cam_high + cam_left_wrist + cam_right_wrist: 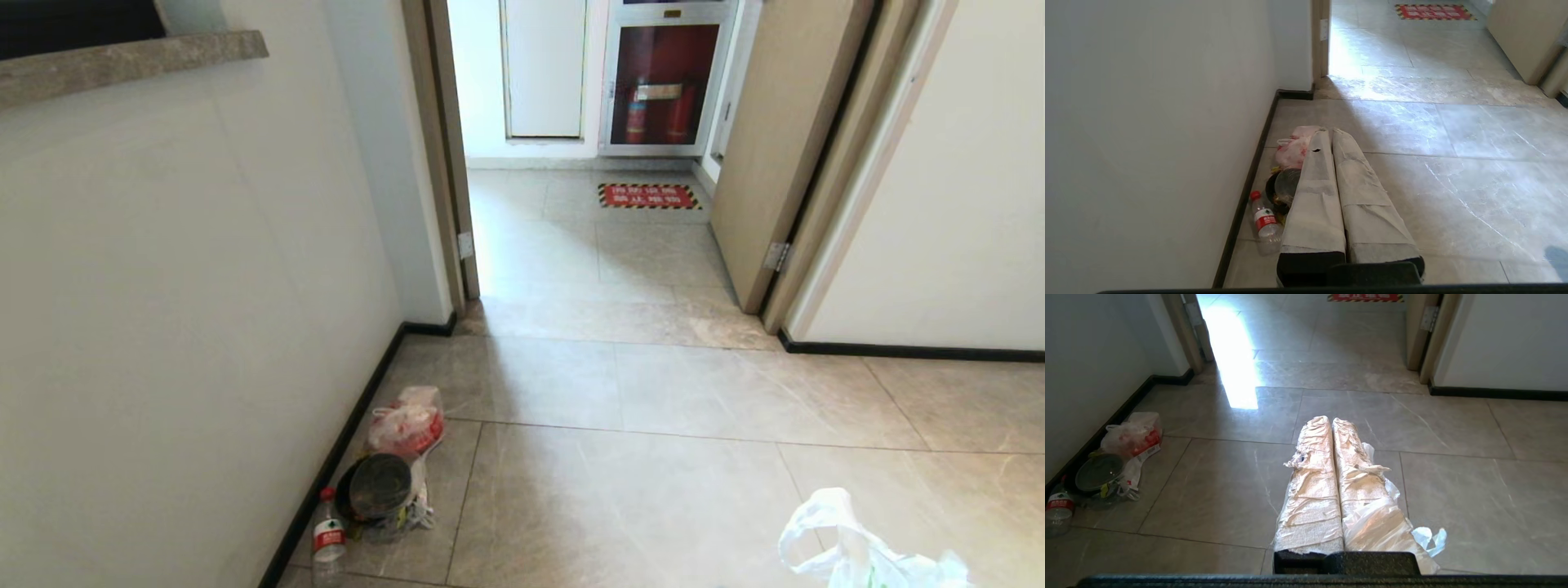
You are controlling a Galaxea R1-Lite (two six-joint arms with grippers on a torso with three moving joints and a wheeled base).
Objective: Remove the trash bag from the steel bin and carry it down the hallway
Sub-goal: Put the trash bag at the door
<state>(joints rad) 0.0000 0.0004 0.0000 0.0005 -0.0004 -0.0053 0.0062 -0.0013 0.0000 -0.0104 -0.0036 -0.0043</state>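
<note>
Ahead of you the tiled floor [620,490] lies open through to the doorway [588,229]. Along the left wall [180,310] sit a water bottle [329,539], a round bin [380,487] and a red-printed bag [406,425], narrowing that side. The open door [775,155] juts in on the right.

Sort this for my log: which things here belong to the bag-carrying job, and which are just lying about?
Job:
- trash bag, white, caught in the shut right claw
- hallway floor ahead

Lying about:
- plastic bottle by the wall
- red-print bag
- dark round container
- red floor sign
</note>
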